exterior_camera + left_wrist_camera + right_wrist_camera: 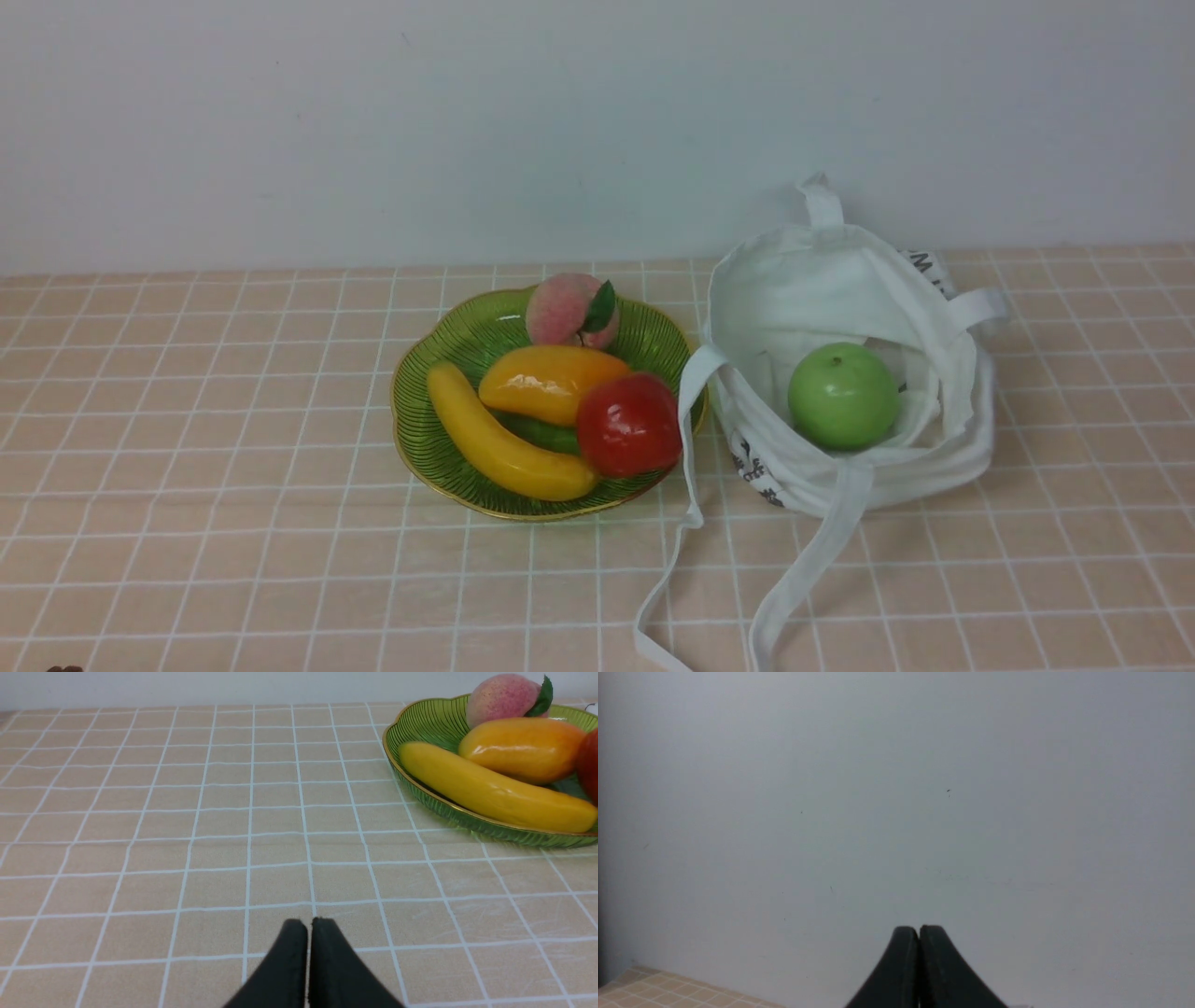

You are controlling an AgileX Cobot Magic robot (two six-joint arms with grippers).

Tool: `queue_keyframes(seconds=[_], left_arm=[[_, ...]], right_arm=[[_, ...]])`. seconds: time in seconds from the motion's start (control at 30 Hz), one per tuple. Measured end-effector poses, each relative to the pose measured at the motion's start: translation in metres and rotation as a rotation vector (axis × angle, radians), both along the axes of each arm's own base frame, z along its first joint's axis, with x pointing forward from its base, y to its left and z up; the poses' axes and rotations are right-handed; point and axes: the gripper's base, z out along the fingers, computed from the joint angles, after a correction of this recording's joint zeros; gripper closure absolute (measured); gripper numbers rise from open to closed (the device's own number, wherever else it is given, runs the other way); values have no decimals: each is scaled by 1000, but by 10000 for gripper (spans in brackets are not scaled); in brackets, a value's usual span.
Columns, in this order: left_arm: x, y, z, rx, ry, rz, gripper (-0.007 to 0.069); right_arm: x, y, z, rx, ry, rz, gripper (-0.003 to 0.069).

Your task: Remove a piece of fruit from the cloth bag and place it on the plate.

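Left gripper [308, 924], left wrist view: the black fingers [285, 970] are pressed flat together and nothing is held. It is poised low over the peach-coloured checked tablecloth [187, 812], well apart from the translucent green ribbed plate with the gold scalloped rim [427, 723]. On the plate, a long yellow banana [490, 793], a glossy orange-yellow mango [518, 749] and a fuzzy pink peach with a leaf [497, 697] are noted.

Right wrist view: the right gripper [919, 931] is likewise closed tight and empty. It is pointed at a bare grey-white wall [896, 788]. Only a corner of tablecloth is seen, so its place relative to the bag cannot be told.

Front view: neither arm is seen. The glossy red round apple [628, 425] is found on the plate, on the side nearest the white soft cloth bag [812, 280], touching banana and mango. The bag is slumped open just beside the plate, and a glossy green apple [843, 395] is seen inside it.

The step in hand is judged to be the finish: the fruit is delivered and both arms are out of the scene. Nothing further seems called for. Should another piece be wanted, the jaws would have to be opened wide and lowered through the bag's mouth, with the loose straps [803, 579] avoided.
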Motion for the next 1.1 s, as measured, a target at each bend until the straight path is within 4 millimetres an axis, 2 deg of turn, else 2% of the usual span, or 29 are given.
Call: queue_keyframes(seconds=[0.57,0.7,0.8,0.9,1.1], left_arm=[[0,0,0,0,0,0,632],[0,0,0,0,0,0,632],[0,0,0,0,0,0,632],[0,0,0,0,0,0,632],[0,0,0,0,0,0,632]], right_arm=[[0,0,-1,-6,14,1,673],[-2,-1,-11,-35,64,4,673],[-8,-5,-29,-82,111,-33,673],[-11,-15,-52,-98,203,-157,673],[-14,-24,-88,-60,369,-301,673]])
